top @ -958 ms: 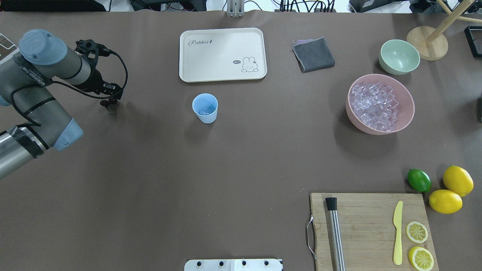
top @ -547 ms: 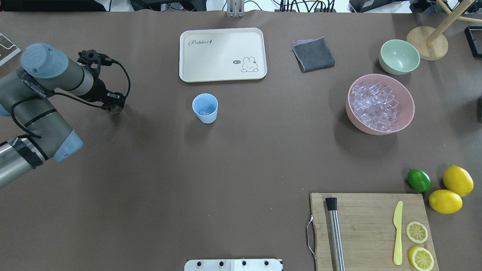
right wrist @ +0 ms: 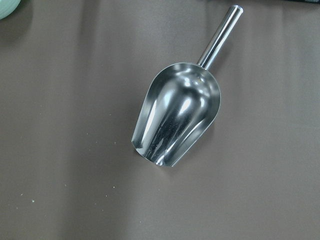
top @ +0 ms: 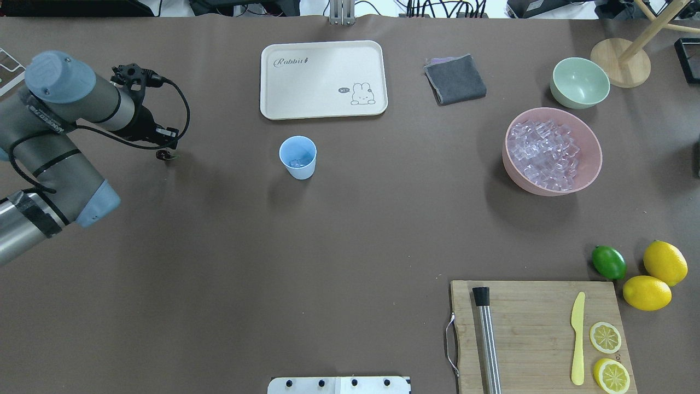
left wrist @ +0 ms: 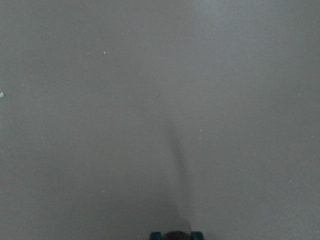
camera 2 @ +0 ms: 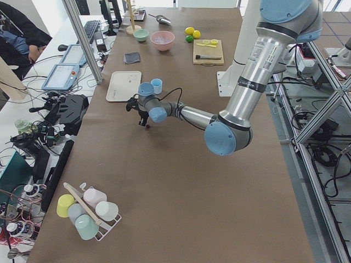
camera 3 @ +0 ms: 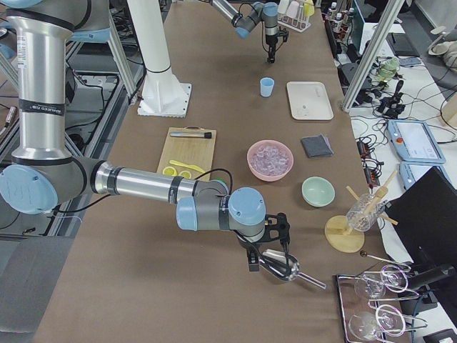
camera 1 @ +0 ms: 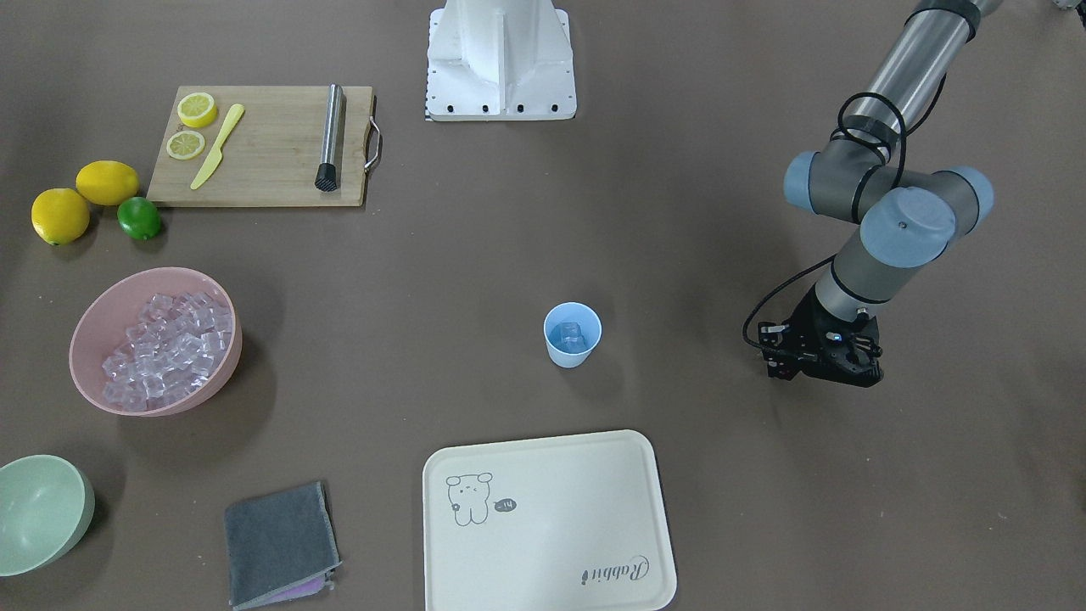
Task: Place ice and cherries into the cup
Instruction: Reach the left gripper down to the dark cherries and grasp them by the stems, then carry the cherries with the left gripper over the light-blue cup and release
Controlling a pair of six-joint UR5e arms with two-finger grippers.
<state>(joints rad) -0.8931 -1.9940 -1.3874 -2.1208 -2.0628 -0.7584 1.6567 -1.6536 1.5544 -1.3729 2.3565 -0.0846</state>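
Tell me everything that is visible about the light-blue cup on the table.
The cup is small, light blue, plain plastic by its look, tapered toward the base, with no handle. It stands upright on the brown table, near the cream tray but apart from it. Some clear ice cubes lie at its bottom. Only the table and the ice touch it.

Colours were: cup (top: 298, 158) light blue; cherries (top: 164, 155) dark; ice bowl (top: 525, 183) pink; small bowl (top: 579, 82) pale green; tray (top: 322, 79) cream, rabbit-printed; cloth (top: 455, 79) grey.
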